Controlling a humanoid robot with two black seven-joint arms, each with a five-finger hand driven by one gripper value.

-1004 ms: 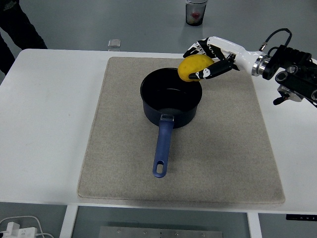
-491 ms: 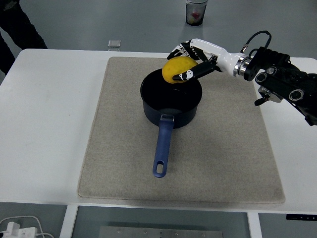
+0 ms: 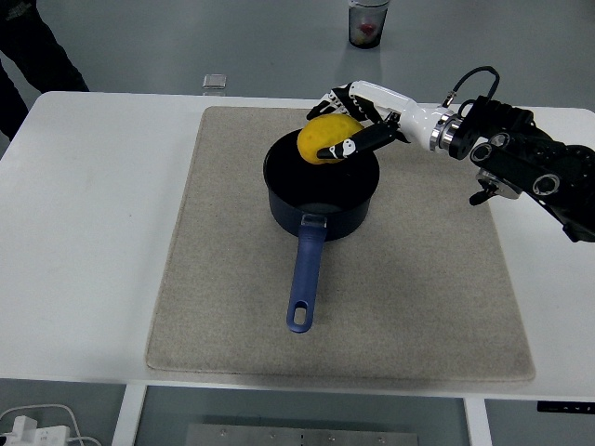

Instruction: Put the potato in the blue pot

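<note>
A yellow potato (image 3: 323,137) hangs over the far side of the blue pot (image 3: 321,189), held in my right hand (image 3: 339,121), whose fingers wrap around it from the right. The pot stands upright on a beige mat (image 3: 428,279), its blue handle (image 3: 304,277) pointing toward the table's near edge. The pot's inside looks dark with nothing in it. My right arm (image 3: 521,163) reaches in from the right edge. The left arm does not show.
A small clear square object (image 3: 215,82) lies at the table's far edge, just beyond the mat's far left corner. Beyond the table stands a cup (image 3: 367,22). A person's dark sleeve (image 3: 28,46) shows at the top left. Cables (image 3: 37,427) lie below the table's near left.
My right hand has carried the potato leftward, from beside the pot's far right rim to above its far inside. The pot has stayed still.
</note>
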